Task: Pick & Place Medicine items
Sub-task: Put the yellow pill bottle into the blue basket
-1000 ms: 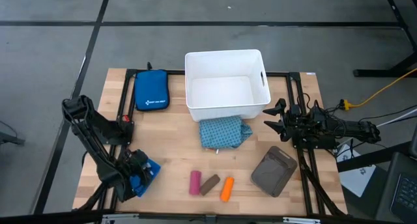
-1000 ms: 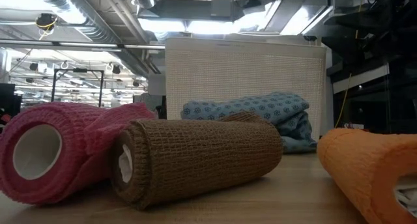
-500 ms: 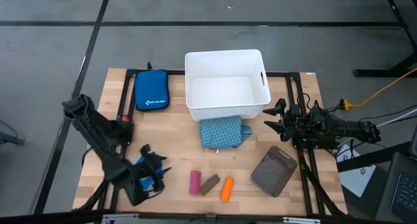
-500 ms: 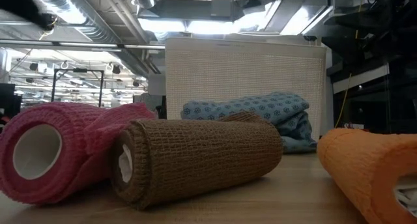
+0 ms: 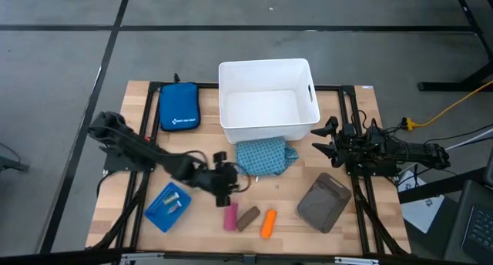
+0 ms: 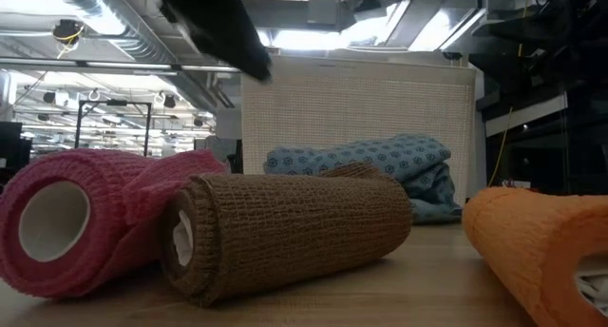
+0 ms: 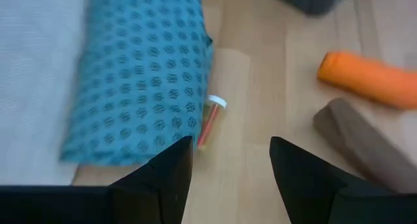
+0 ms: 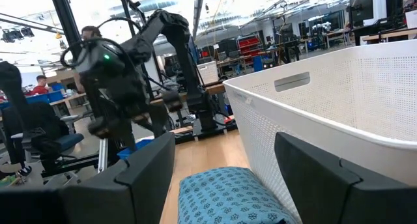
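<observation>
The left arm stretched low across the table from its base at the left edge, its left gripper (image 5: 223, 184) over the wood just above the pink roll (image 5: 230, 216), fingers (image 7: 163, 178) spread apart and holding nothing; 1 second earlier it had been folded over the blue tray (image 5: 169, 207) at the near left corner. The right arm waited at the right edge, its right gripper (image 5: 323, 139) pointing toward the white bin (image 5: 267, 99), fingers parted and empty, unchanged. The teal patterned pack (image 5: 263, 156) lay against the bin's front wall, its long axis running left to right. Below it, 3 rolls sat in a row near the front edge: the pink one roughly upright in the high view, the brown roll (image 5: 248, 217) slanted and touching it, the orange roll (image 5: 268, 223) just beside, tilted. A small vial (image 7: 210, 122) lay beside the pack's edge.
</observation>
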